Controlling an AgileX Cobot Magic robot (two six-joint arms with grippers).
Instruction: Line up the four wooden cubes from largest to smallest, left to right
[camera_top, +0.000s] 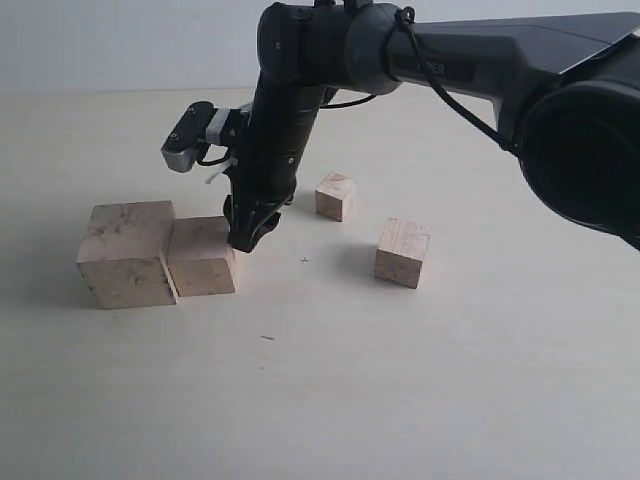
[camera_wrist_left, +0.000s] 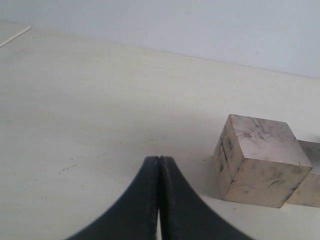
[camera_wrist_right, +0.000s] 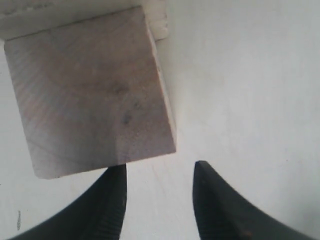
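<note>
Right arm (camera_top: 580, 140), cut off at frame edge, reaches over table (camera_top: 400, 400).
Fingers of right gripper (camera_top: 248, 235) part-open, empty, beside second cube (camera_top: 203, 257); contact unclear. Second cube touches largest cube (camera_top: 125, 255); third cube (camera_top: 403, 252) and smallest cube (camera_top: 336, 196) stand apart. Fingers of left gripper (camera_wrist_left: 159, 159) closed, empty.

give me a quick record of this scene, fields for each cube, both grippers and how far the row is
largest cube: far left in the exterior view
second cube: touching the largest cube's right side
third cube: alone, further right
smallest cube: alone, farther back, between second and third
right gripper: open, empty, low beside the second cube's right edge
left gripper: shut, empty
row: the two biggest sit in order; the two smaller ones are not yet lined up
</note>
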